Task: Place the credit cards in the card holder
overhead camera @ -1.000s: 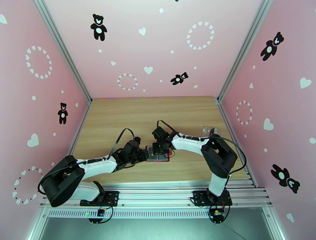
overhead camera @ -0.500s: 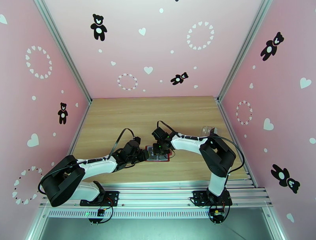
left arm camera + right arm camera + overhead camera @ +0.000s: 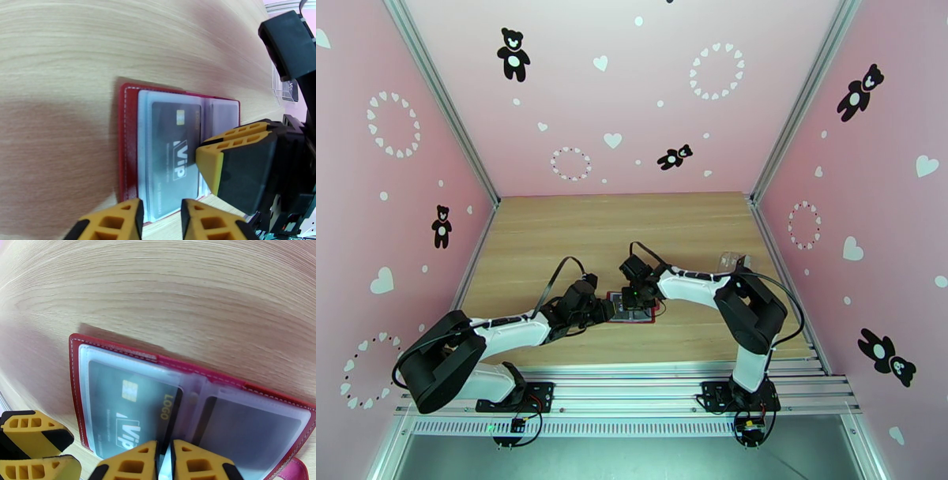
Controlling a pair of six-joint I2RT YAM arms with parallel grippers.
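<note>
The dark red card holder (image 3: 632, 319) (image 3: 128, 138) (image 3: 83, 398) lies open and flat on the wooden table. A dark credit card (image 3: 173, 138) (image 3: 118, 405) marked "VIP" sits in its left clear pocket. A second greyish card (image 3: 252, 425) lies in the right pocket. My right gripper (image 3: 636, 300) (image 3: 165, 461) (image 3: 199, 149) is shut, its tips at the VIP card's inner end near the holder's fold. My left gripper (image 3: 605, 309) (image 3: 160, 217) stands at the holder's left end, jaws slightly apart, nothing between them. Its fingers (image 3: 35, 433) show beside the holder's corner.
A clear plastic case (image 3: 732, 260) (image 3: 286, 85) lies on the table to the right, behind the right arm. Pink walls close in the table on three sides. Bare wood stretches beyond the holder toward the back wall.
</note>
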